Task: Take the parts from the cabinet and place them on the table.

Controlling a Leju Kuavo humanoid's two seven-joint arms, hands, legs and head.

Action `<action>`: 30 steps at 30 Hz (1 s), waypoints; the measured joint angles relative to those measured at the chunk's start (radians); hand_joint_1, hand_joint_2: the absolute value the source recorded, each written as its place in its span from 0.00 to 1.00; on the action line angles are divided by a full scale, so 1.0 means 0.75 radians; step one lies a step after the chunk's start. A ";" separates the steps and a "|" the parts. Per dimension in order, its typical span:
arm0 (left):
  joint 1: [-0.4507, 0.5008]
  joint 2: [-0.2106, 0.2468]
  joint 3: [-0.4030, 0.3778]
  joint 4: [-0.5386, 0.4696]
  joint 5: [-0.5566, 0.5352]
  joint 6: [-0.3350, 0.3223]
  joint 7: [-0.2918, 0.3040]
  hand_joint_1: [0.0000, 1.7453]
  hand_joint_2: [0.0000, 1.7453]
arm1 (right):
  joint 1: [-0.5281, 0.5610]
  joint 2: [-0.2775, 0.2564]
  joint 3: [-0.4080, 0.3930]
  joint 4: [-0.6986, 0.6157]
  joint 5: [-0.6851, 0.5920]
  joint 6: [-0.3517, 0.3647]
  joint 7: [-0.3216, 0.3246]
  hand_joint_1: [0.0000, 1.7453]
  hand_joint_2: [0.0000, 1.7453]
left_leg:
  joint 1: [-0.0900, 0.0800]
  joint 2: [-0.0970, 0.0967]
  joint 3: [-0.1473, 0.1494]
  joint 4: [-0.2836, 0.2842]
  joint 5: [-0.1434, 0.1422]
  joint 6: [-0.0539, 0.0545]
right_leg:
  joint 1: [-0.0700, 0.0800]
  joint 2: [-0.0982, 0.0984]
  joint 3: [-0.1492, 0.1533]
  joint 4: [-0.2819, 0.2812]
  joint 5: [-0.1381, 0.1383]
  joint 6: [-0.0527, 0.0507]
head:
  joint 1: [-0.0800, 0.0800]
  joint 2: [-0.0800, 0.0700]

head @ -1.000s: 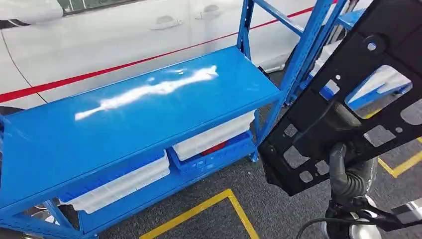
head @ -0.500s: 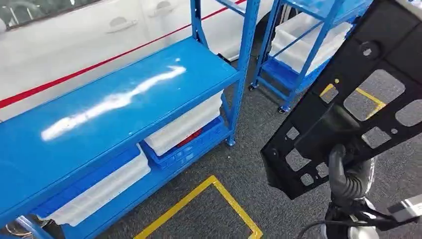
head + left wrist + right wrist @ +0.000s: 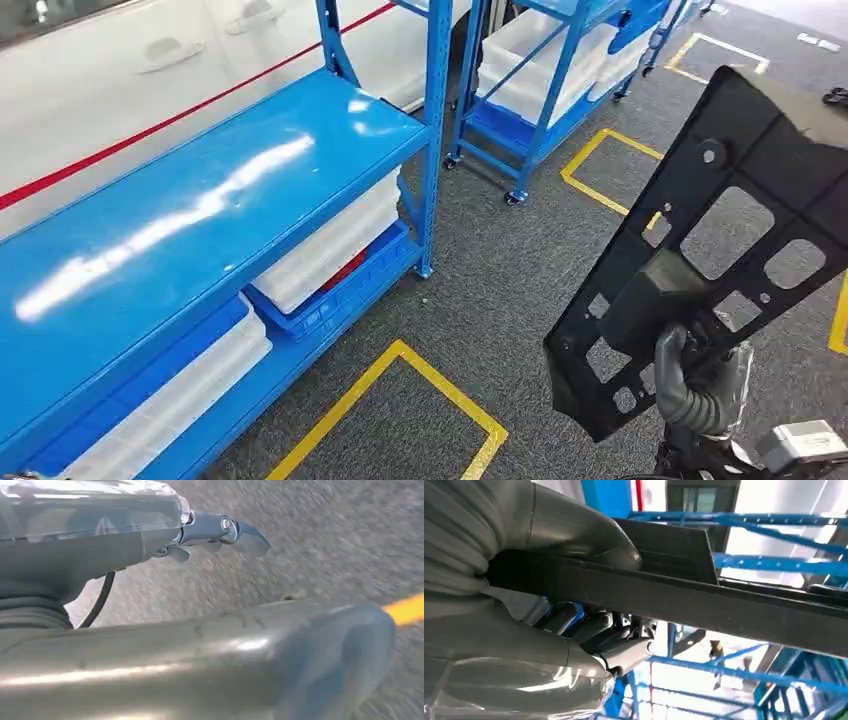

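Your right hand (image 3: 690, 375) grips the black panel (image 3: 745, 190).
Panel tilts up above it; left hand (image 3: 215, 532) open, holds nothing.

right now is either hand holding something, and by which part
The right hand grips the black perforated panel near its lower edge; the left hand holds nothing.

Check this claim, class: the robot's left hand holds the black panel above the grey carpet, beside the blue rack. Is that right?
Not quite: the right hand holds the black panel, as the head view shows, and the right wrist view shows it gripping the panel's edge. The left hand holds nothing. The rest stands: the panel is above the grey carpet, beside the blue rack.
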 joint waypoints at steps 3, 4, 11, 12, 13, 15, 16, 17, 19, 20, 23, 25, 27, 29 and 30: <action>0.000 -0.011 0.015 0.000 0.010 0.103 0.034 0.00 0.00 | 0.002 0.031 0.030 0.046 0.028 -0.008 -0.003 1.00 1.00 | -0.012 0.060 -0.016 0.003 0.004 0.004 | 0.000 -0.007 -0.080 0.225 -0.088 0.004 | -0.001 0.000; -0.002 -0.016 0.018 0.000 0.008 0.132 0.041 0.00 0.00 | 0.000 0.041 0.040 0.066 0.049 -0.022 -0.008 1.00 1.00 | -0.015 0.077 -0.017 0.003 0.004 0.004 | 0.001 -0.009 -0.045 0.182 -0.060 0.000 | -0.001 0.000; -0.015 -0.047 0.021 0.000 -0.037 0.271 0.109 0.00 0.00 | -0.080 0.068 0.113 0.165 0.071 -0.006 -0.016 1.00 1.00 | -0.023 0.170 -0.003 0.003 0.003 -0.022 | 0.053 -0.103 0.174 -0.208 0.057 -0.067 | 0.000 0.000; -0.016 -0.048 0.020 0.000 -0.055 0.276 0.116 0.00 0.00 | -0.082 0.069 0.127 0.176 0.078 -0.005 -0.017 1.00 1.00 | -0.026 0.185 0.002 0.000 0.002 -0.030 | 0.050 -0.086 0.173 -0.219 0.062 -0.074 | 0.000 0.000; -0.016 -0.047 0.020 0.000 -0.076 0.277 0.123 0.00 0.00 | -0.085 0.076 0.145 0.190 0.084 -0.002 -0.018 1.00 1.00 | -0.022 0.135 -0.005 0.018 -0.015 -0.044 | 0.029 -0.074 0.184 -0.234 0.073 -0.081 | 0.000 0.000; -0.011 -0.047 0.019 0.000 -0.103 0.280 0.143 0.00 0.00 | -0.126 0.086 0.179 0.217 0.086 0.004 -0.024 1.00 1.00 | -0.012 0.021 -0.069 0.156 -0.095 -0.057 | 0.026 -0.040 0.178 -0.238 0.081 -0.094 | 0.000 0.000; -0.010 -0.047 0.019 0.000 -0.121 0.281 0.153 0.00 0.00 | -0.142 0.093 0.198 0.234 0.090 0.007 -0.026 1.00 1.00 | -0.010 0.007 -0.126 0.272 -0.148 -0.061 | 0.027 -0.022 0.174 -0.237 0.082 -0.096 | 0.000 0.000; -0.008 -0.047 0.019 0.000 -0.129 0.281 0.159 0.00 0.00 | -0.151 0.099 0.214 0.245 0.094 0.012 -0.027 1.00 1.00 | -0.008 0.005 -0.176 0.371 -0.181 -0.066 | 0.027 -0.003 0.171 -0.236 0.083 -0.097 | 0.000 0.000; -0.006 -0.047 0.019 0.000 -0.141 0.281 0.156 0.00 0.00 | -0.162 0.104 0.240 0.269 0.107 0.025 -0.027 1.00 1.00 | -0.002 0.004 -0.207 0.415 -0.152 -0.072 | 0.025 0.035 0.171 -0.232 0.084 -0.095 | 0.000 0.000; -0.006 -0.047 0.019 0.000 -0.147 0.281 0.144 0.00 0.00 | -0.168 0.107 0.253 0.281 0.118 0.032 -0.027 1.00 1.00 | 0.002 0.004 -0.182 0.348 -0.097 -0.074 | 0.024 0.054 0.172 -0.229 0.084 -0.093 | 0.000 0.000; -0.004 -0.048 0.019 0.001 -0.159 0.278 0.146 0.00 0.00 | -0.209 0.116 0.312 0.311 0.156 0.047 -0.028 1.00 1.00 | 0.022 -0.109 -0.066 0.056 0.036 -0.076 | 0.022 0.105 0.163 -0.209 0.079 -0.077 | 0.000 0.000; -0.005 -0.051 0.018 0.001 -0.169 0.276 0.178 0.00 0.00 | -0.250 0.124 0.381 0.339 0.186 0.052 -0.027 1.00 1.00 | 0.019 -0.093 -0.067 0.034 0.029 -0.065 | 0.021 0.139 0.140 -0.198 0.084 -0.055 | 0.000 0.000; -0.007 -0.052 0.014 0.001 -0.182 0.278 0.212 0.00 0.00 | -0.293 0.140 0.448 0.384 0.179 0.066 -0.019 1.00 1.00 | 0.011 -0.070 -0.061 0.032 0.035 -0.045 | 0.014 0.166 0.132 -0.205 0.094 -0.034 | 0.000 0.000; -0.007 -0.056 0.004 0.003 -0.205 0.279 0.246 0.00 0.00 | -0.342 0.158 0.515 0.434 0.177 0.065 -0.009 1.00 1.00 | 0.018 -0.035 -0.056 0.010 0.050 -0.025 | 0.018 0.079 0.110 -0.157 0.064 -0.028 | 0.001 0.000; -0.005 -0.056 0.002 0.004 -0.220 0.280 0.269 0.00 0.00 | -0.373 0.165 0.544 0.457 0.177 0.066 -0.007 1.00 1.00 | 0.016 -0.020 -0.057 0.010 0.051 -0.019 | 0.020 0.036 0.070 -0.082 0.016 -0.024 | 0.000 0.000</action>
